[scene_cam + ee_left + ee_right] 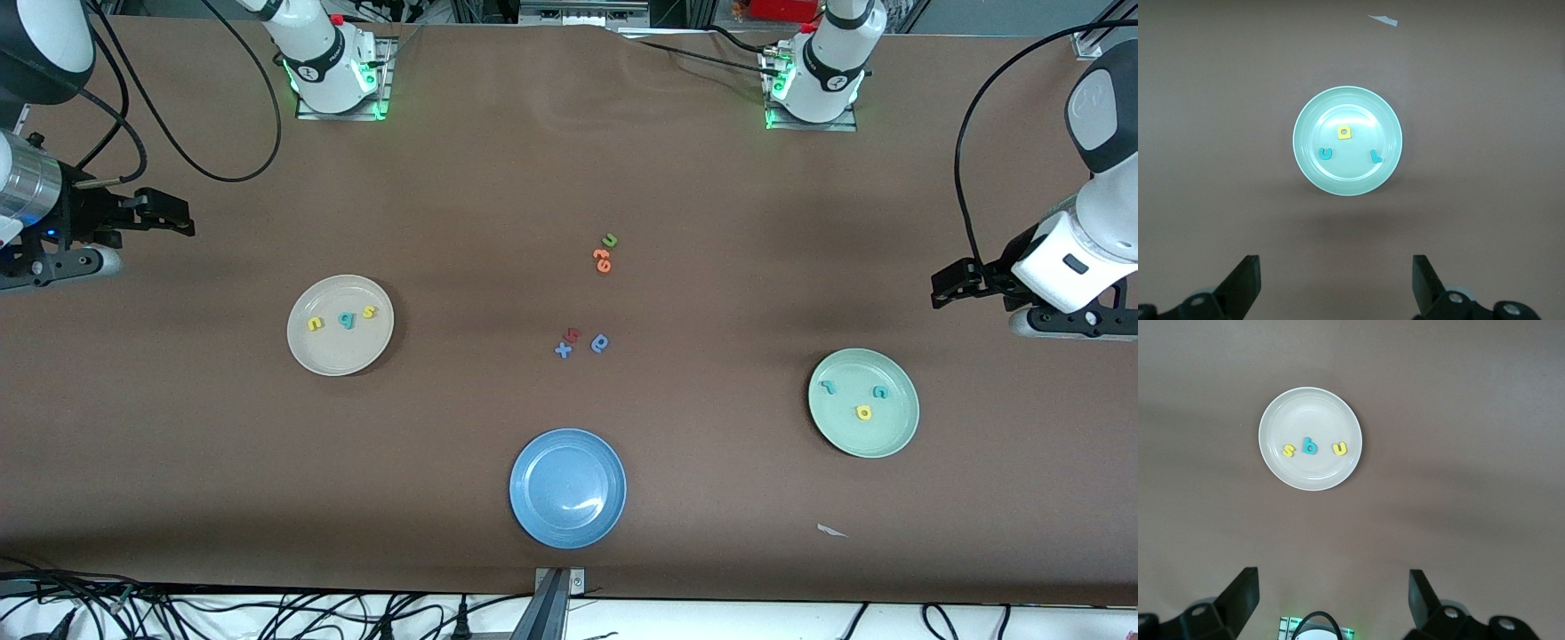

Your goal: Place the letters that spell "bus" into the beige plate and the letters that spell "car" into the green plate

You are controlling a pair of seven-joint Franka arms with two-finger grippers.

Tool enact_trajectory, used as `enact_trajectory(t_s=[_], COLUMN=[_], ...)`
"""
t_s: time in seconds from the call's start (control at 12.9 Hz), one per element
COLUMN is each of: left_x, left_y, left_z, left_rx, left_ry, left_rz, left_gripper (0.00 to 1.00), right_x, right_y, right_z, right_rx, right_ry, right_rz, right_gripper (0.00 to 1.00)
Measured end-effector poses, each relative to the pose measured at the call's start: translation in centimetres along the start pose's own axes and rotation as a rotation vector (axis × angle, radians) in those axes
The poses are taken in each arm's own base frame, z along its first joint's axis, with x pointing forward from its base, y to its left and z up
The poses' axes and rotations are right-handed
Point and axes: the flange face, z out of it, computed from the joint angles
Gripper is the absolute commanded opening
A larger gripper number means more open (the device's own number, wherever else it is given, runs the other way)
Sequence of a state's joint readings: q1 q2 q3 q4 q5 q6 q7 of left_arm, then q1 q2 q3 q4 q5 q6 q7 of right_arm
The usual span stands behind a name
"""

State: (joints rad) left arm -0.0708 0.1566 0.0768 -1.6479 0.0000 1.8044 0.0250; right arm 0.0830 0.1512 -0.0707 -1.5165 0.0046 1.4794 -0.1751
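- Lying in the beige plate, toward the right arm's end of the worktop, are the letters that spell "bus", set in a row and apart from one another.
- The letters that spell "car" are seen inside the green plate, toward the left arm's end.
- The left hand is held spread wide and empty above bare worktop beside the green plate.
- The right hand is likewise spread wide, empty, above the worktop's edge at the right arm's end.
- A blue plate is set near the worktop edge closest to the front camera; loose letters lie mid-worktop.
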Motion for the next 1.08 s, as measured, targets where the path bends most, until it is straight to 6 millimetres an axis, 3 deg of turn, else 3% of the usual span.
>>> enact_trajectory(t_s=[0.39,0.7,1.08], left_x=[0.0,0.0,0.0], left_y=[-0.3,-0.4,-0.4], left_z=[0.0,0.1,0.2], left_rx=[0.0,0.0,0.0], left_ry=[0.0,-0.002,-0.003], left_rz=[-0.004,-0.006,-0.006], left_gripper=[1.0,1.0,1.0], right_x=[-0.2,-0.8,-0.2], right_y=[1.1,2.5,2.6], right_z=[-0.6,-3.9,-3.0], right_rx=[-0.004,-0.018,-0.052], right_ry=[0.013,0.08,0.054], right_rz=[0.021,0.047,0.045], right_gripper=[1.0,1.0,1.0])
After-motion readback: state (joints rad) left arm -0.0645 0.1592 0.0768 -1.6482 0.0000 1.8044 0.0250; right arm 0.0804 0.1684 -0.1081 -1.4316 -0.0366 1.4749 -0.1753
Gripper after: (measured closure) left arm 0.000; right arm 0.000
